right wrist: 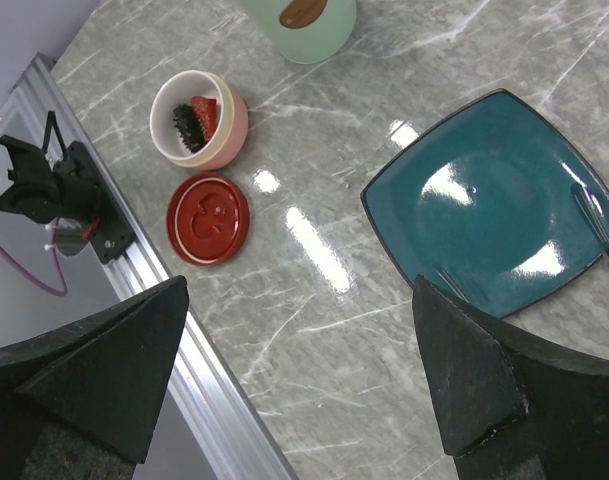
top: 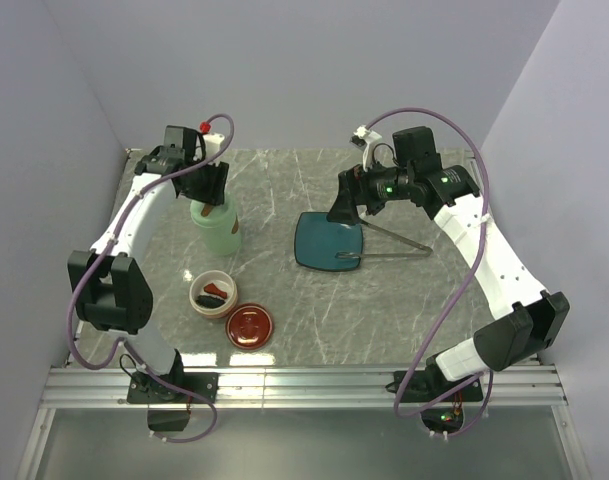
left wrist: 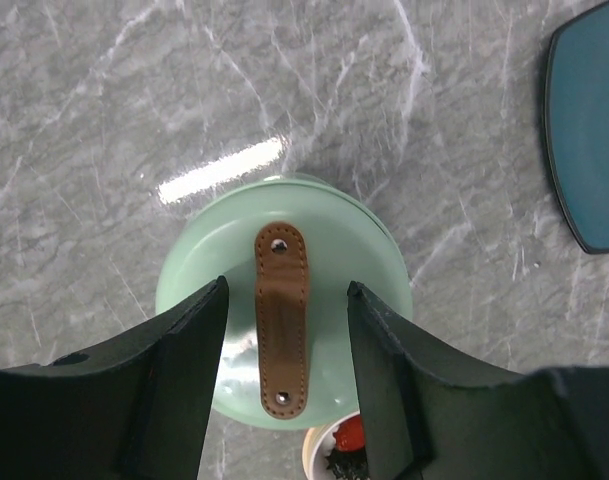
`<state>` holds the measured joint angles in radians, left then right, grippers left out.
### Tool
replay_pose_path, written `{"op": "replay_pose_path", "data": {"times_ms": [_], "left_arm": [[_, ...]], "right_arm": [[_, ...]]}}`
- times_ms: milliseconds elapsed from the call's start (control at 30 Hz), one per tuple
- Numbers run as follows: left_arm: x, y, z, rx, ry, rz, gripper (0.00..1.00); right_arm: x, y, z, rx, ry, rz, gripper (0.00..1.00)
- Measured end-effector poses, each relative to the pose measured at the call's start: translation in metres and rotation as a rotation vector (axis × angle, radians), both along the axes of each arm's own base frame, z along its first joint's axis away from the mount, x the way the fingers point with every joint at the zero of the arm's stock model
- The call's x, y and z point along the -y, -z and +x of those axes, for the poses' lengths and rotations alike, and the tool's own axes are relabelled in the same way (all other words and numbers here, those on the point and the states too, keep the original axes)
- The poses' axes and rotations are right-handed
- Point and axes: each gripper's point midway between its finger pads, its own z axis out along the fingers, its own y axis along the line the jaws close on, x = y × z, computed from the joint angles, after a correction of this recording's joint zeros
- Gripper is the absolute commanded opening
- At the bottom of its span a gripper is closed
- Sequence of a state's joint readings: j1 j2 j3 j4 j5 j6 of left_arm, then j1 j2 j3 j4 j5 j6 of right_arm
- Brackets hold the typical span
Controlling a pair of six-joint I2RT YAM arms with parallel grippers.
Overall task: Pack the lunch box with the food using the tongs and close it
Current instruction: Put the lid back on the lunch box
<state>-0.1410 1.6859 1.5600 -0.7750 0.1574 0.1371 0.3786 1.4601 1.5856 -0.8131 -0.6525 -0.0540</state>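
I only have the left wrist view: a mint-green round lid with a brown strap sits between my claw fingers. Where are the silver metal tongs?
Observer: The long silver metal tongs lie with their tips on the dark teal square plate and their joined end on the marble table to its right.
Operator: Is anything holding them?
Observer: No. The right claw hangs open near the plate, holding nothing.
Operator: Where's the other lid?
Observer: The dark-red round lid lies flat on the table beside the shallow cream bowl, not on it.
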Motion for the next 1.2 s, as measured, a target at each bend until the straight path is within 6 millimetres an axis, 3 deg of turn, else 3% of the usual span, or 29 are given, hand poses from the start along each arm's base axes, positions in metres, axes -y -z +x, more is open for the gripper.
{"op": "replay_pose_path", "data": {"times_ms": [767, 1200], "left_arm": [[0.0, 0.003, 0.002, 0.012, -0.015, 0.06, 0.58], [-0.001, -0.007, 0.0, -0.049, -0.012, 0.086, 0.58]], "right_arm": [[0.001, 0.002, -0.001, -0.001, -0.006, -0.01, 1.0], [0.001, 0.002, -0.001, 0.0, -0.007, -0.01, 1.0]]}}
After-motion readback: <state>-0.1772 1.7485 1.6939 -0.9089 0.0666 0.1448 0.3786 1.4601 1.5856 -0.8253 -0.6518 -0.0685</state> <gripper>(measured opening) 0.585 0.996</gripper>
